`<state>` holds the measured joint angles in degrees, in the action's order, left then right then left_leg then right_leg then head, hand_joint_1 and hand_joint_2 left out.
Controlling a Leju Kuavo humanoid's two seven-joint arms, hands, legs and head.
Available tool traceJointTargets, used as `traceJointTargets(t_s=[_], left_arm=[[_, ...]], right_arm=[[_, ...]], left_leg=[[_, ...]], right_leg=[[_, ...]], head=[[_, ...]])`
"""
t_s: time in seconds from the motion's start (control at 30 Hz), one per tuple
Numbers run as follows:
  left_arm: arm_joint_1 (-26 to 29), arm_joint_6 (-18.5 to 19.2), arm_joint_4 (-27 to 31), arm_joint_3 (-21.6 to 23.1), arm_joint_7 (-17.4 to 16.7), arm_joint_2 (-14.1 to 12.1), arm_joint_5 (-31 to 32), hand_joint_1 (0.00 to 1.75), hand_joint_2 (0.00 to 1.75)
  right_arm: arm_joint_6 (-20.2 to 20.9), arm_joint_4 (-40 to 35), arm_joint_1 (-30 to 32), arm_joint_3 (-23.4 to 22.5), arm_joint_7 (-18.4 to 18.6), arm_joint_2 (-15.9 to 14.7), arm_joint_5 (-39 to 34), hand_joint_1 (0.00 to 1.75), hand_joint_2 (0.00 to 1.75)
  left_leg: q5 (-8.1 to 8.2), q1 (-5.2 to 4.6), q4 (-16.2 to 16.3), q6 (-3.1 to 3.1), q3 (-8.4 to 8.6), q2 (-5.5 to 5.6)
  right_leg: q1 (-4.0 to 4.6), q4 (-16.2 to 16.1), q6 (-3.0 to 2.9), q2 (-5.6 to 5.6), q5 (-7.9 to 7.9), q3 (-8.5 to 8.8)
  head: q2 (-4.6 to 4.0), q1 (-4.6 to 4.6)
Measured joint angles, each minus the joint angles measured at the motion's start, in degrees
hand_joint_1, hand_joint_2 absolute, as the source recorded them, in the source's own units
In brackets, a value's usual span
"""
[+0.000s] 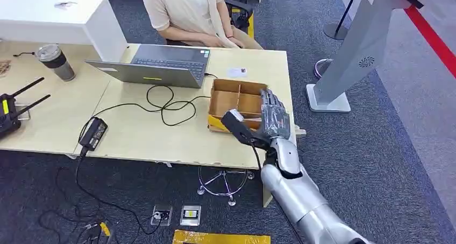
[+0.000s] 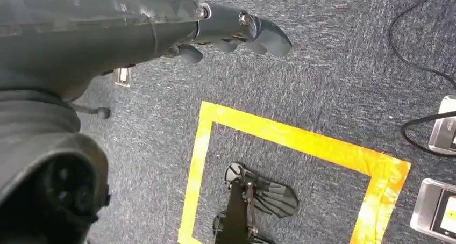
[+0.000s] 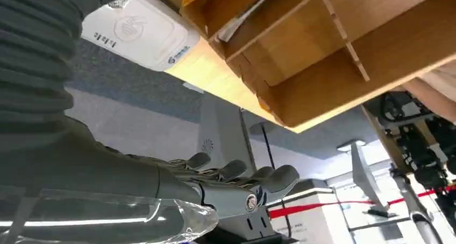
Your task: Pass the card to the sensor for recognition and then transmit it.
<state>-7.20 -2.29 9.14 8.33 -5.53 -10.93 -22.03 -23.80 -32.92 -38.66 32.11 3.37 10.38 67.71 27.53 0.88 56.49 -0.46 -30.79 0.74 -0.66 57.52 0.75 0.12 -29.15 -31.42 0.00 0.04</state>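
The right hand (image 1: 271, 117), fingers straight and holding nothing, hovers over the cardboard box (image 1: 236, 101) in the middle of the head view, and a card (image 1: 236, 71) lies on the table (image 1: 161, 131) just above the box.

The right hand (image 1: 271, 119) is raised forward with fingers (image 3: 279, 175) extended and apart; the left hand (image 2: 236, 31) hangs down, empty.

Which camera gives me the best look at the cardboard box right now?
The head view: the cardboard box sits whole on the desk, dividers visible, right hand over its near right corner. The right wrist view shows its compartments close up, turned and cropped. The left wrist view faces the floor.
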Motion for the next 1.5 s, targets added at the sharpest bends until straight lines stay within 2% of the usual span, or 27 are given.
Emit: traceJointTargets(t_s=[0.4, 0.57, 0.87, 1.5], left_arm=[[0.1, 0.1, 0.0, 0.3, 0.0, -0.1, -0.2, 0.00, 0.00], [0.1, 0.0, 0.0, 0.4, 0.0, -0.1, -0.4, 0.00, 0.00], [0.2, 0.1, 0.0, 0.6, 0.0, -0.3, -0.2, 0.00, 0.00], [0.0, 0.2, 0.0, 0.6, 0.0, -0.4, 0.3, 0.00, 0.00]], right_arm=[[0.2, 2.9, -0.6, 1.5, -0.2, 1.0, 1.0, 0.00, 1.75], [0.4, 3.8, -1.1, 2.0, 1.2, 1.1, 1.6, 0.00, 1.75], [0.5, 5.4, -2.4, 2.8, 2.8, 0.3, 2.8, 0.00, 1.75], [1.8, 8.1, -3.9, 3.6, 2.7, -0.7, 4.0, 0.00, 1.75]], left_leg=[[0.00, 0.00, 0.0, 0.00, 0.00, 0.00], [0.00, 0.00, 0.0, 0.00, 0.01, 0.00], [0.00, 0.00, 0.0, 0.00, 0.00, 0.00], [0.00, 0.00, 0.0, 0.00, 0.01, -0.01]], right_leg=[[0.00, 0.0, 0.00, 0.00, 0.00, 0.00], [0.00, 0.0, 0.00, 0.00, 0.00, 0.00], [0.00, 0.0, 0.00, 0.01, 0.00, -0.02], [0.00, 0.0, 0.00, 0.01, 0.00, -0.02]], head=[[0.00, 0.00], [0.00, 0.00], [0.00, 0.00], [0.00, 0.00]])
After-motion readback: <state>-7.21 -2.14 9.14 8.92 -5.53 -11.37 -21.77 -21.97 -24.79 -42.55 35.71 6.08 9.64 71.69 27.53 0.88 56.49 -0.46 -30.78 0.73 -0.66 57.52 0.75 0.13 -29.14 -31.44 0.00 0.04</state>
